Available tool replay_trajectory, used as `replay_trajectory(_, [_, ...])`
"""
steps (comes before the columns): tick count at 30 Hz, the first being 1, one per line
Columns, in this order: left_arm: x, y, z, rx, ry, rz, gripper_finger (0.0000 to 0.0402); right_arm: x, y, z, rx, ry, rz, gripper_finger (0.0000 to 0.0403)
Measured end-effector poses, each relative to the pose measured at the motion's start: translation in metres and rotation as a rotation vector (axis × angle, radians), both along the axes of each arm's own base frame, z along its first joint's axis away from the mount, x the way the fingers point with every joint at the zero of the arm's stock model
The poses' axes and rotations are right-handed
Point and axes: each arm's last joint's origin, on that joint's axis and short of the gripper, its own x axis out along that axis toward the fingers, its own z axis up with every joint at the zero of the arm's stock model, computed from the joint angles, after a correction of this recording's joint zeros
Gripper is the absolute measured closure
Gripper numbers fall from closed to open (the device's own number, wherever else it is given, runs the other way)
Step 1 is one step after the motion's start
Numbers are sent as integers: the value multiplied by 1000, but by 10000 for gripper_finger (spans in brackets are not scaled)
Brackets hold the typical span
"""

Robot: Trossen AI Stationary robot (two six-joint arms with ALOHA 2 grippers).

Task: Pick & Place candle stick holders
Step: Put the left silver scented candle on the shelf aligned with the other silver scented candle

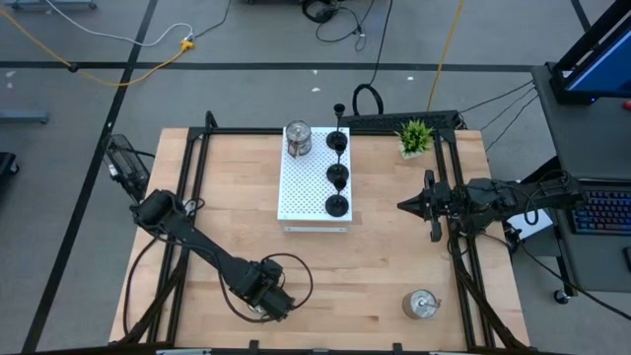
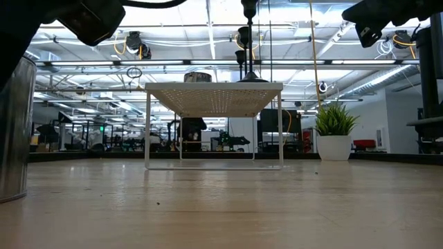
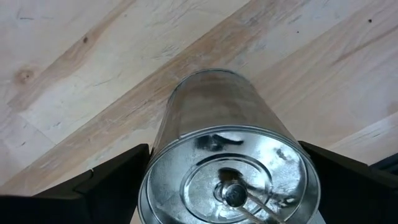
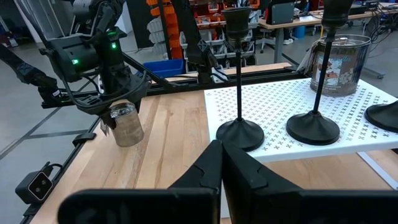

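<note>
One silver candle stick holder (image 3: 227, 155) stands between the left gripper's (image 1: 264, 293) spread fingers (image 3: 109, 186); right gripper's (image 4: 221, 168) fingers pressed together.

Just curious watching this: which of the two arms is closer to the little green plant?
The right one. The right gripper hovers beside the white board, a short way in front of the green plant. The left gripper is far off at the table's near edge, around a silver holder.

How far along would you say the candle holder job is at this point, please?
Four holders sit on the white board: three black holders and one silver holder. In hand: the left pincer straddles a second silver holder near the table's front edge. Left: a third silver holder on the table. The right pincer waits shut beside the board.
</note>
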Motion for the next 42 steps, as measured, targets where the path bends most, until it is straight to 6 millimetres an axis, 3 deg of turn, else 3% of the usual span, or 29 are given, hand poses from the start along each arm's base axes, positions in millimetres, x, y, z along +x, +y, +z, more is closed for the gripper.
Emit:
replay_trajectory(19, [-2,-2,0,46,-24,24,2,0,0,0,0,0,0,403])
replay_trajectory(28, [-9,-1,-17,-27,57,46,4,0,0,0,0,0,0,403])
replay_trajectory(42, [-7,-2,-18,-45,37,40,6,0,0,0,0,0,0,403])
